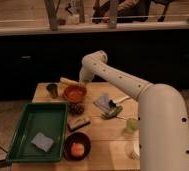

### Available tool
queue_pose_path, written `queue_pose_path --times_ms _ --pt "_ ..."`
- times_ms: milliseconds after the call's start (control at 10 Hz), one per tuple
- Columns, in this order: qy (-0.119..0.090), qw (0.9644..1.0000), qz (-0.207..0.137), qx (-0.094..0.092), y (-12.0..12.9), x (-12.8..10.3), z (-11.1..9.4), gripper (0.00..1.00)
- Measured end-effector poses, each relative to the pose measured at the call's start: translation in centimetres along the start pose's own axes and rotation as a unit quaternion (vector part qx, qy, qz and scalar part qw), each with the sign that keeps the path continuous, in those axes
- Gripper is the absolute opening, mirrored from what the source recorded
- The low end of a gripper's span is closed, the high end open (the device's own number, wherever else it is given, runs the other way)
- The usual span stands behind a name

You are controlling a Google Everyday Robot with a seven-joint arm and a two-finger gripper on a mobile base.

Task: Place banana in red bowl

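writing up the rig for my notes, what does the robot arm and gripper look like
The arm is off-white: thick rounded tubular links, narrowing from a bulky near segment to a domed joint, with small dark dots along the shell. No cables or labels show. The gripper, equally pale, is over the far edge of the red bowl, beside the banana.

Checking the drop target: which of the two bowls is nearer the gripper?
The red bowl, right beside the gripper at the table's far side. The dark bowl holding an orange fruit sits at the near edge.
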Motion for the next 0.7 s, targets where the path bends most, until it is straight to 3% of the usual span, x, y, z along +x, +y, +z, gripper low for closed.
queue_pose_path --times_ms 700 --pt "-0.007 0.9999 -0.01 -0.01 -0.16 0.21 0.24 0.0"
